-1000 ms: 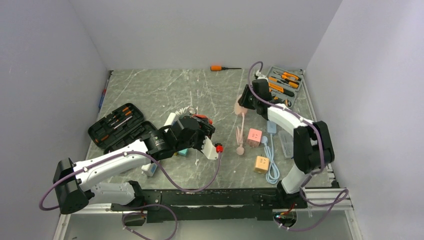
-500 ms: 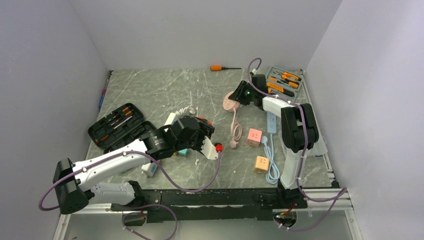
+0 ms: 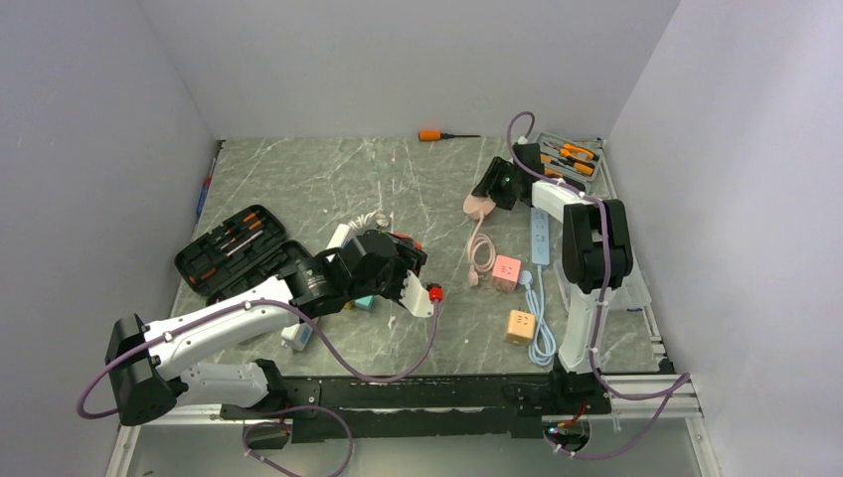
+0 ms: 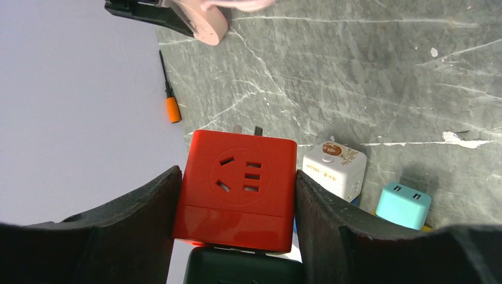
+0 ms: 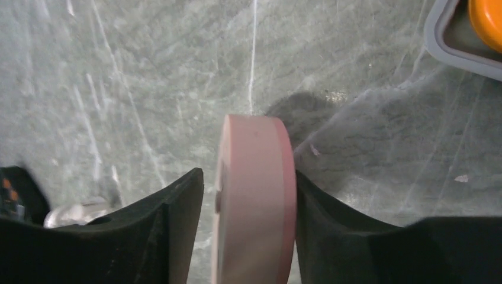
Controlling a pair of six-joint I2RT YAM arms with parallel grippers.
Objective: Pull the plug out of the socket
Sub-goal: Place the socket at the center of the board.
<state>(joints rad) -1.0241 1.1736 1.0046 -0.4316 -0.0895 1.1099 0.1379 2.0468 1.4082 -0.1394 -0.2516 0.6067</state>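
Desk (image 3: pixel 318 179): grey marble. Left hand (image 4: pixel 237 177) is clamped on the red cube (image 4: pixel 240 207), a square socket block with three-pin and two-pin holes on its face and two metal prongs at the far edge. Right hand (image 5: pixel 247 176): pink disc (image 5: pixel 254 195) stands on edge between the fingers, one touching, a sliver of gap at the other, so can't tell if it's gripped. Pink cord (image 3: pixel 481 253) trails behind it.

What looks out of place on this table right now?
An orange screwdriver lies alone at the far side, away from the black tool case and the grey tool tray. Nothing looks spilled or broken.
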